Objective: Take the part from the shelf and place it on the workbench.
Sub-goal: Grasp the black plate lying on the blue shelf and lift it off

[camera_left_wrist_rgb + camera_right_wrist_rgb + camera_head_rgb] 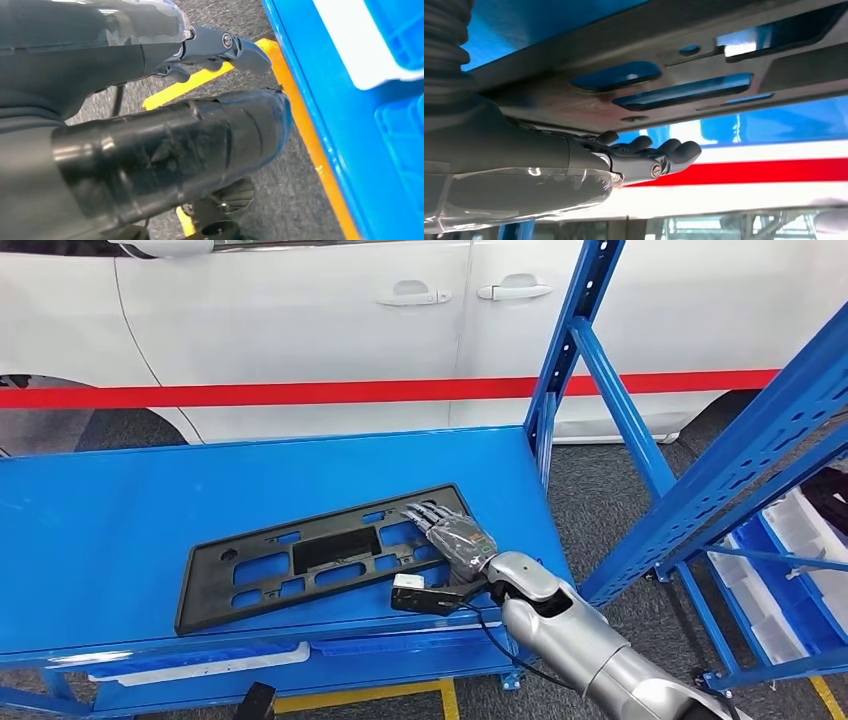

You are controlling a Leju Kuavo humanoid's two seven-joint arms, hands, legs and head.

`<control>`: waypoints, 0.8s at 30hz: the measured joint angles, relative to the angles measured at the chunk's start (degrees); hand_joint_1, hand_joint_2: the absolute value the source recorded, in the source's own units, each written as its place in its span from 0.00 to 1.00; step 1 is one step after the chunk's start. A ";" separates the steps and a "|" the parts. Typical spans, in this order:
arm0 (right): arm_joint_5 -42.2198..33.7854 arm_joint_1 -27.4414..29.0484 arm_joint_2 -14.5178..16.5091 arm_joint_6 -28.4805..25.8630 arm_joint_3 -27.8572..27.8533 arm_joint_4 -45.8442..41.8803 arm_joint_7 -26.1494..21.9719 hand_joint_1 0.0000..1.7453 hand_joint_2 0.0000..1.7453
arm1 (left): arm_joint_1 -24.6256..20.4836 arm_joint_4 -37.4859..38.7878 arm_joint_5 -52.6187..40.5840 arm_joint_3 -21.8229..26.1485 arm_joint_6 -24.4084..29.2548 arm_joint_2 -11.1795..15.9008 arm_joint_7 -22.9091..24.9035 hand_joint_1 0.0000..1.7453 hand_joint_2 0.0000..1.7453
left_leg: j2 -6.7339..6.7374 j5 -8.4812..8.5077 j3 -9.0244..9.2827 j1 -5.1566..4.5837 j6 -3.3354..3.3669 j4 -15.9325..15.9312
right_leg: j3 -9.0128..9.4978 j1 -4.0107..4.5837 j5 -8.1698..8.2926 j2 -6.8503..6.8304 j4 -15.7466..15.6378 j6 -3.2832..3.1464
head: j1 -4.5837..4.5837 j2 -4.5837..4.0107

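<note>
The part (300,560) is a flat black plastic plate with several cut-outs. It lies on the blue workbench (130,500), near the front edge. My right hand (455,535) lies over the plate's right end with its fingers stretched out flat and apart. In the right wrist view the plate (674,55) runs just beside the straight fingers (674,152), and nothing is clasped between them. My left hand (150,100) hangs low beside the bench, holding nothing, its dark fingers (235,47) loosely extended over the floor.
A blue shelf frame (720,470) with slanted struts stands at the right, with pale bins (790,570) low inside it. A white car (300,320) and a red barrier band (300,393) lie behind the bench. A yellow floor line (310,135) runs along the bench's base.
</note>
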 joint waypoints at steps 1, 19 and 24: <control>0.78 0.02 0.26 -0.77 -0.05 0.54 0.45 0.00 1.00 | 0.05 0.00 0.00 -0.01 -0.01 0.00 0.04 0.00 0.00 | 0.02 0.00 -0.03 0.00 0.00 0.02 | -0.98 -0.12 -0.46 -0.02 2.13 0.13 | 0.01 -0.01; 13.97 2.22 4.49 -15.59 -2.75 3.81 8.53 0.26 1.00 | 0.34 0.00 0.25 -0.15 -0.08 -0.02 0.46 0.00 0.00 | -0.13 -4.72 -4.93 0.06 -3.08 12.04 | 6.85 -0.15 6.87 -0.15 -13.47 -2.52 | -0.13 -0.01; 20.07 3.71 4.84 -19.42 -3.86 4.06 11.33 0.99 1.00 | 0.17 0.00 0.26 -0.63 -0.31 -0.01 0.68 0.00 0.00 | -0.28 -1.07 0.06 -0.41 -1.85 1.13 | 6.40 0.21 6.66 -0.07 -12.89 -1.25 | -0.10 -0.01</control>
